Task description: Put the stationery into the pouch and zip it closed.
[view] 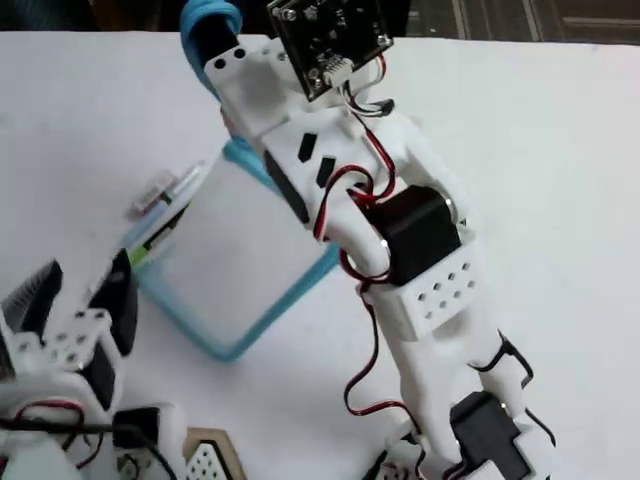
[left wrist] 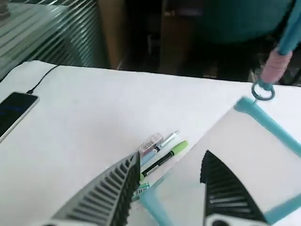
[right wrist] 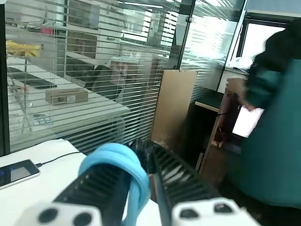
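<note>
A translucent pouch (view: 245,255) with blue trim lies flat on the white table. At its left end a green marker (left wrist: 165,157), a thin pen (left wrist: 168,139) and a small labelled item (left wrist: 150,143) lie bunched together (view: 160,205), partly under the pouch's edge. A blue strap (right wrist: 123,172) runs from the zipper ring (left wrist: 262,92) up to my right gripper (view: 213,30), which is shut on its loop above the pouch's far corner. My left gripper (left wrist: 171,157) stands open just short of the stationery, near the pouch's left end (view: 85,275).
A phone (left wrist: 13,111) with a cable lies on the table far to the left. The right arm (view: 400,250) stretches diagonally over the pouch's right side. A wooden piece (view: 215,455) sits at the front edge by the left arm's base.
</note>
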You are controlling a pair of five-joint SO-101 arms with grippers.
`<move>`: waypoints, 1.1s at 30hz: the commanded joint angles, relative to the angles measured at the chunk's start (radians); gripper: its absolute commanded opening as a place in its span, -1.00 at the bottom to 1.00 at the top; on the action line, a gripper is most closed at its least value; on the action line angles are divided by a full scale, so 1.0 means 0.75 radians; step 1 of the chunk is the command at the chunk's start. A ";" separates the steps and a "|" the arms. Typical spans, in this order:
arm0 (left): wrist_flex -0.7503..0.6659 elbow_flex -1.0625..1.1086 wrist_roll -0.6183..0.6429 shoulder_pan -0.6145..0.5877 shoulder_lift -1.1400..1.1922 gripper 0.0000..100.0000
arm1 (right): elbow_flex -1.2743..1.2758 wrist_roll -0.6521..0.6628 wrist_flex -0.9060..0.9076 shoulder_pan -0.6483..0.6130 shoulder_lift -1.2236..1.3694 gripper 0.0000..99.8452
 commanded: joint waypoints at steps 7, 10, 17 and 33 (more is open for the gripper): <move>-0.012 0.198 -0.016 0.345 -0.089 -0.55 | -0.057 -0.002 -0.048 0.001 0.015 -0.96; -0.100 0.319 0.033 0.361 -0.089 -0.55 | -0.057 -0.002 -0.042 0.001 0.021 -0.96; -0.299 0.456 0.031 0.259 -0.089 -0.43 | -0.057 -0.002 -0.042 0.001 0.015 -0.96; -0.726 0.348 0.352 -0.050 0.388 -0.43 | -0.057 0.000 0.064 -0.081 -0.081 -0.96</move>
